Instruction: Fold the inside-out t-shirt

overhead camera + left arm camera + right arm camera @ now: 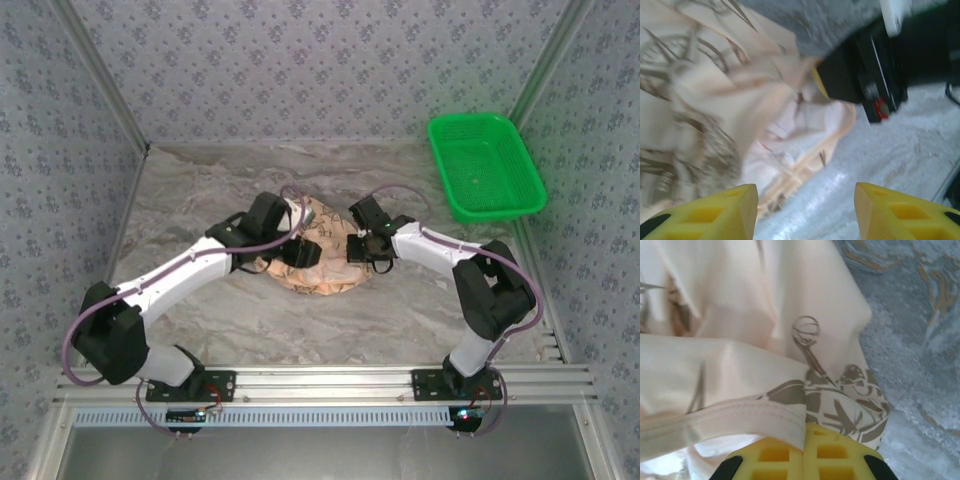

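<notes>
Right gripper (804,442) clenched on hem of inside-out t-shirt (765,365), probably anchoring edge for fold. Left gripper (805,205) fingers spread, empty, beside crumpled heap, probably seeking second hold.

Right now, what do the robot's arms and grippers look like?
The left arm and right arm have white links and bulky black joints, with a lilac cable looping alongside each. The left gripper and right gripper have yellow fingers with square recesses.

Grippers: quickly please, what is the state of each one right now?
Left gripper: open, holding nothing.
Right gripper: closed, pinching the hem of the t-shirt.
</notes>
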